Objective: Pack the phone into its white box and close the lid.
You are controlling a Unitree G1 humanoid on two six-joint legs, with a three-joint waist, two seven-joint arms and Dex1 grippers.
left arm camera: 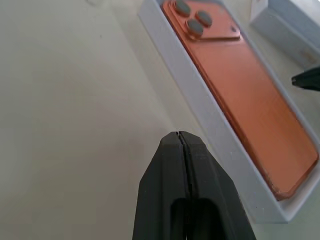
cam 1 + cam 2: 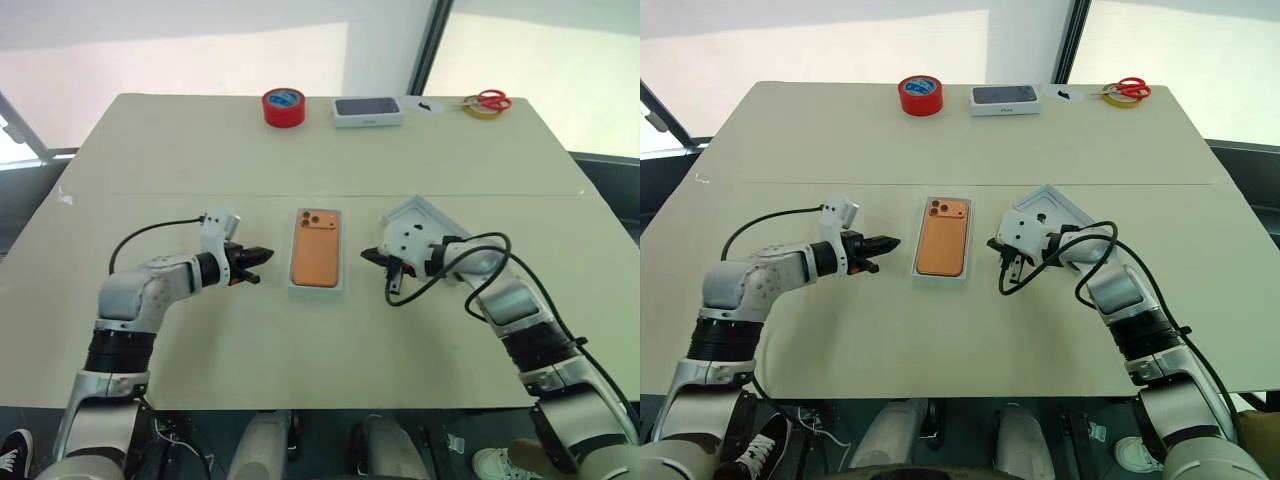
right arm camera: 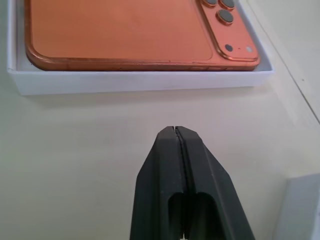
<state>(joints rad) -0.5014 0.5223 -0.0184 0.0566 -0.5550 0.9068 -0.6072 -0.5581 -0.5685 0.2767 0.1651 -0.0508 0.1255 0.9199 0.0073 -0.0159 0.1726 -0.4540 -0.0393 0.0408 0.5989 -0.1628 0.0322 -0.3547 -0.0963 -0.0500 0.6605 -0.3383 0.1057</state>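
Now the phone [image 2: 315,249] lies inside the white box [image 2: 296,262], camera lenses up, between both pincers. Left gripper [image 2: 262,255] and right gripper [image 2: 368,255] are each pressed together, pinching nothing (fingertips near the box sides, not touching). Behind the right gripper lies the lid [image 2: 428,214], partly hidden by it.

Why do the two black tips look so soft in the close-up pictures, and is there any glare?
Left wrist view: the left end effector is blurred, the phone sharper. Right wrist view: likewise for the right end effector. Head views: bright windows behind, soft shadows, no glare on the table.
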